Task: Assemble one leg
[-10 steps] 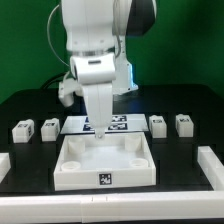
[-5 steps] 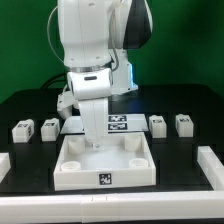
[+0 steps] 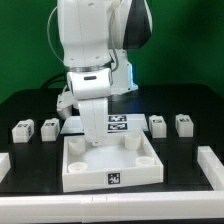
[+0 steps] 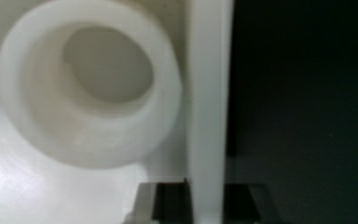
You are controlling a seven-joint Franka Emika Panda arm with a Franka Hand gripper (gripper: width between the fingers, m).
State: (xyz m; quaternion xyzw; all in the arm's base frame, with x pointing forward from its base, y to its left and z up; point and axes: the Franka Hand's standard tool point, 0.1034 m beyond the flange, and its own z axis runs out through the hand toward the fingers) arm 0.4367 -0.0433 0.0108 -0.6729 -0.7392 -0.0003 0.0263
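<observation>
My gripper (image 3: 88,138) reaches down onto the far wall of the large white square tray (image 3: 112,172), a little left of its middle. In the wrist view the tray's thin wall (image 4: 208,100) runs between my two dark fingertips (image 4: 162,205), beside a round corner socket (image 4: 91,85). The gripper (image 4: 206,206) is shut on that wall. Several small white legs stand on the black table. Two are at the exterior view's left (image 3: 22,129) (image 3: 49,128), and two at its right (image 3: 157,124) (image 3: 183,124). None of them is touched.
The marker board (image 3: 118,122) lies behind the tray, partly hidden by the arm. White rails stand at the front left (image 3: 4,160) and front right (image 3: 211,165) of the table.
The tray has shifted toward the exterior view's right with the gripper on its far wall and now sits slightly turned. The legs have not moved.
</observation>
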